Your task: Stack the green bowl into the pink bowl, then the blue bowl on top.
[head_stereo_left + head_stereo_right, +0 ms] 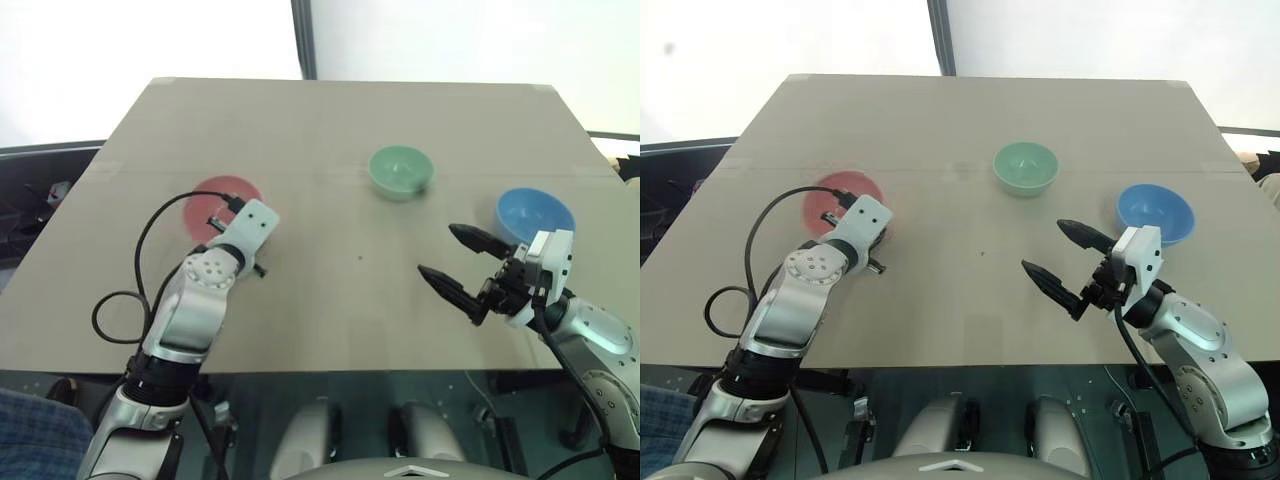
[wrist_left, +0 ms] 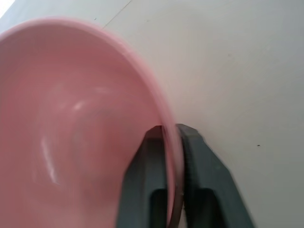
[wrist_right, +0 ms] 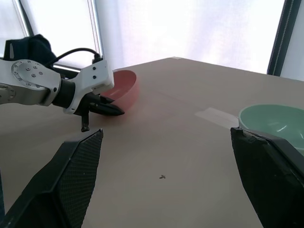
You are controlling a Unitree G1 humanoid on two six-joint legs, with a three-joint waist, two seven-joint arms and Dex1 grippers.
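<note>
I have the left gripper [image 2: 173,190] pinching the pink bowl's [image 1: 222,203] rim at left of centre. The right gripper [image 1: 455,262], fingers spread wide, hangs at lower right beside the blue bowl [image 1: 536,215]. The green bowl [image 1: 400,170] sits upper centre, bare table [image 1: 330,300] around it.

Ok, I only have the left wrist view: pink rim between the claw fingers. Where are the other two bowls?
Observer: The green bowl sits mid-table, apart from the pink bowl, empty and upright.
Operator: And the blue one?
Observer: The blue bowl is on the table's right side, just beyond the right claw.
Operator: Is that claw holding anything?
Observer: No, its fingers are spread wide and empty above the table.
Operator: Is my left claw really shut on the rim?
Observer: Yes, the left claw is shut on the pink bowl's near edge.
</note>
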